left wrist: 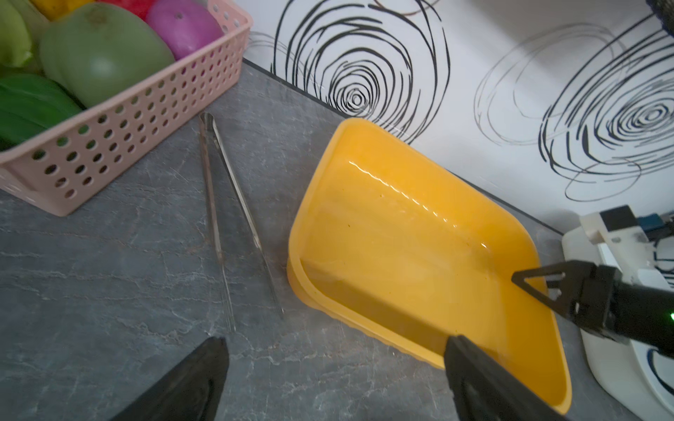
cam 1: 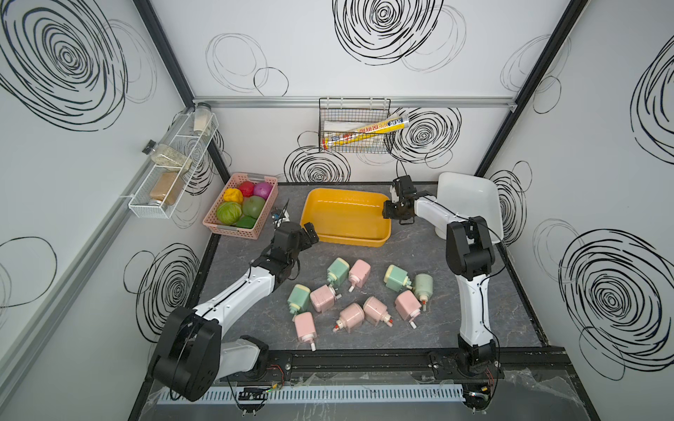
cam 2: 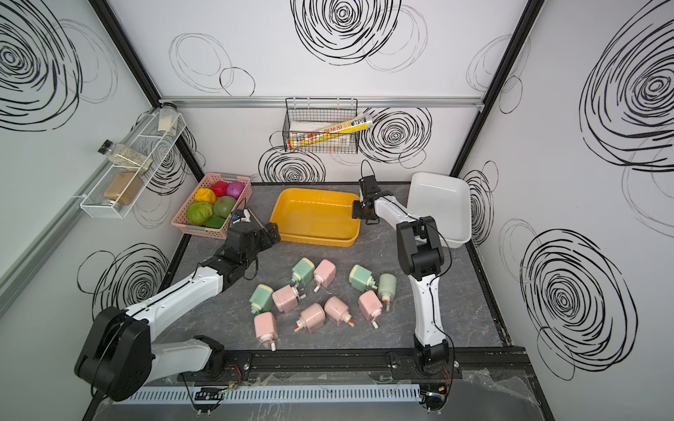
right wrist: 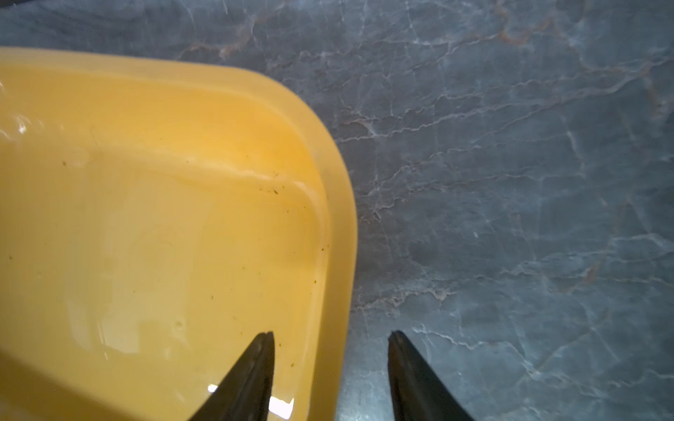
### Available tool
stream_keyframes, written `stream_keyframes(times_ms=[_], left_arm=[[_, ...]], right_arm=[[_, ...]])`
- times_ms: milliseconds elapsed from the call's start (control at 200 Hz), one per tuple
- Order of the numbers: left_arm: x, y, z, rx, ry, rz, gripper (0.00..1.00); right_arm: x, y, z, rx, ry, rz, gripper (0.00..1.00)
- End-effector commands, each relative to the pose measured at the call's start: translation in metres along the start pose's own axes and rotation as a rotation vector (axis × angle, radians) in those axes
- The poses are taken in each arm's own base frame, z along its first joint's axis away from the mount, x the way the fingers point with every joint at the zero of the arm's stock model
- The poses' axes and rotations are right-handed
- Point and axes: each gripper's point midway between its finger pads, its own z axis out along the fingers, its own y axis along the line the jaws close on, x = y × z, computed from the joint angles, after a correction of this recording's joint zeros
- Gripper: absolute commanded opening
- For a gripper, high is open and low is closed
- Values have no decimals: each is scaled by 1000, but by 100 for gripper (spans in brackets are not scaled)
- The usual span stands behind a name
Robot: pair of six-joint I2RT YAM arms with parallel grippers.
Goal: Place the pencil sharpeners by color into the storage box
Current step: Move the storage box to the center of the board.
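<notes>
Nothing is sorted yet. All ten sharpeners (cam 1: 322, 298) lie on the tabletop (cam 1: 419, 328), clustered in front of the yellow box (cam 1: 343, 218), which is empty. Six are pink and four green, mixed together, some touching. A white box (cam 1: 470, 204) leans at the rear right, and what I can see of its inside is empty too.

My right tool (right wrist: 332, 333) stands apart at the yellow box's right end, one finger over the inside and one outside, with the rim between them but not clamped. It holds nothing. My left tool (left wrist: 335, 340) is spread wide and empty near the box's front left corner. So I judge every pick is left to do.

Each sharpener is a small, rounded, boxy body with a cream end and a little crank sticking out. They lie tipped over, pointing different ways.
</notes>
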Motion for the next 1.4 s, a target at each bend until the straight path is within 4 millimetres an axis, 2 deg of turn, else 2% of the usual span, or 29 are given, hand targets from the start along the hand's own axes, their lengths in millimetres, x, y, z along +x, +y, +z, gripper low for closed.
stream_keyframes(times_ms=[0,140,280,375,535,651,781,921,1006,1121,1396], left_arm=[[-37,-2,9,-3,-99,-32,99],[-43,-2,41,8,-53,9,99],[-36,-10,78,43,47,76,99],[-31,-15,99,73,114,98,99],[-28,-22,114,122,158,91,99],[-27,-14,123,87,173,82,99],[-28,6,125,49,185,35,99],[-34,28,116,15,159,-5,99],[-37,36,112,5,147,-19,99],[-42,47,108,-22,133,-32,99],[-46,49,101,-20,115,-46,99]], right_arm=[[0,2,-26,-4,-19,28,57],[2,11,-30,-68,-82,128,57],[-2,20,-25,-103,-101,151,56],[0,34,-23,-141,-91,132,56],[7,50,-17,-151,-68,115,57],[8,65,-15,-170,-69,103,58],[7,84,-13,-187,-65,84,59],[9,107,-9,-211,-63,65,65],[8,117,-6,-222,-64,66,70],[5,130,-5,-235,-72,74,72],[-15,136,-11,-226,-131,109,74]])
